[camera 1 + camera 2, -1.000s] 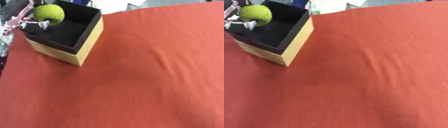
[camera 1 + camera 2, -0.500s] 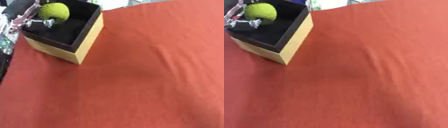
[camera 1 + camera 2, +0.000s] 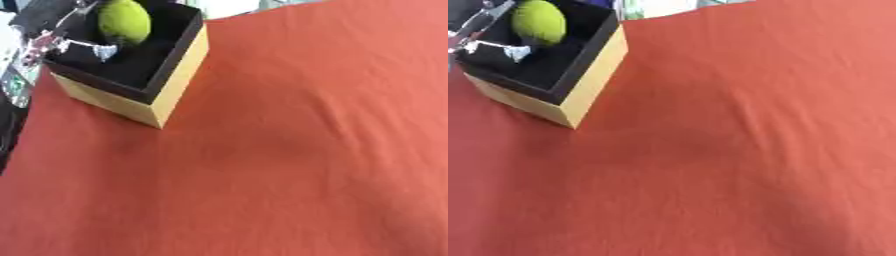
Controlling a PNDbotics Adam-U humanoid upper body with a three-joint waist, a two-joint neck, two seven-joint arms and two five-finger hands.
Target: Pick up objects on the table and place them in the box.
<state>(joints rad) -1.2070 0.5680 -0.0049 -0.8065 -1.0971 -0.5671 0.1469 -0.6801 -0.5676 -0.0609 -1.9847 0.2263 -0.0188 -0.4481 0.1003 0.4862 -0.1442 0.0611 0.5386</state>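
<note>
— While nothing readable shows on the box (image 3: 175, 80), what can you say of it?
— It has tan outer walls and a black inside, and it stands at the far left corner of the red table (image 3: 297, 150).
— And the hand?
— Only the left hand (image 3: 66, 42) shows, coming in at the upper left over the box's opening; silver fingers (image 3: 509, 50) reach beneath a yellow-green ball (image 3: 122, 21).
— Clenched or released?
— Released; the fingers are blurred, and whether they touch the ball is unclear.
— Where is the ball?
— Inside the box's opening, toward its far side.
</note>
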